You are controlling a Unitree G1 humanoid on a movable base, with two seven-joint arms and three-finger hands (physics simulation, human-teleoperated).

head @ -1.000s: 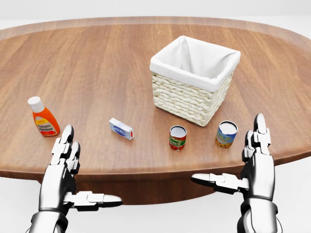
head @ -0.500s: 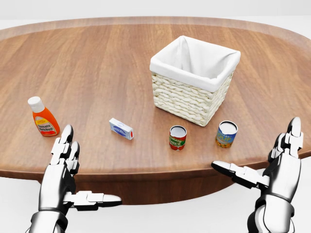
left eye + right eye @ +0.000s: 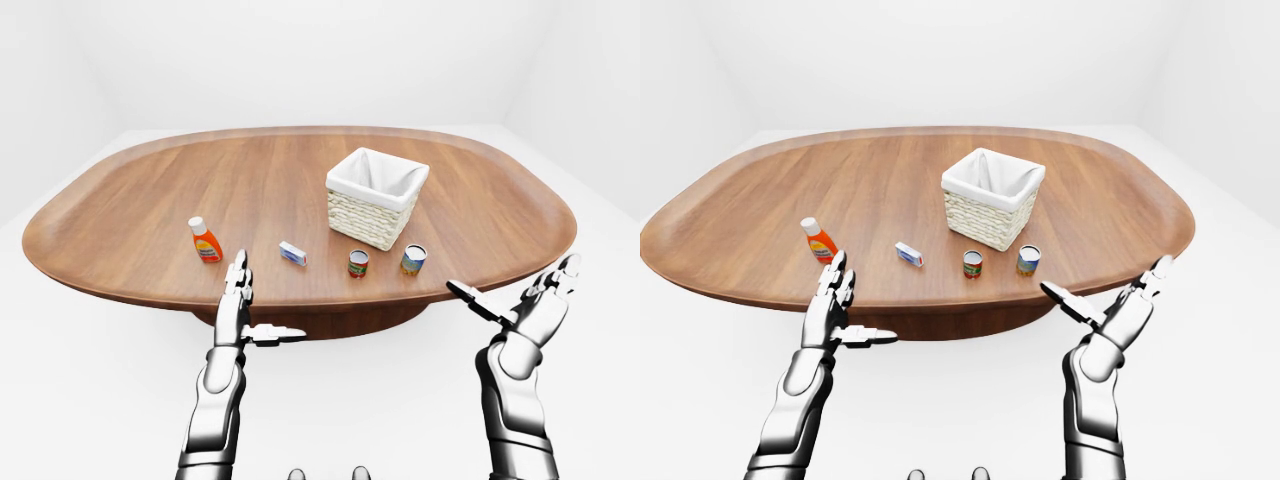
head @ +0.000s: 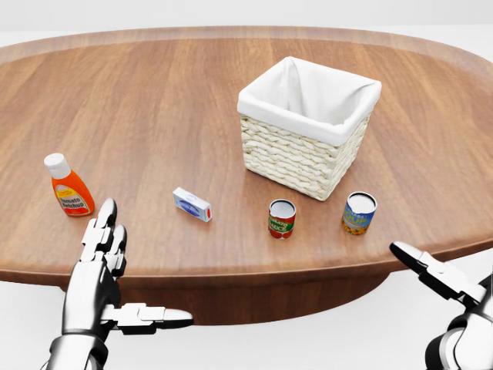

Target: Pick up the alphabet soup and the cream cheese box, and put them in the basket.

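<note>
My left hand (image 4: 104,266) hangs open and empty at the surface (image 4: 154,100) edge — the cream cheese box (image 4: 192,204) lies just up-right of it, long axis slanting down-right. My right hand (image 3: 530,310), splayed and empty, stands nearer the blue alphabet soup (image 4: 282,218); both lie near the basket (image 4: 306,127).

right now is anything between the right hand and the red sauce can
Nothing visible. The right hand is open off the table's near edge, and bare wood lies between it and the red sauce can. The blue can stands just right of it.
</note>
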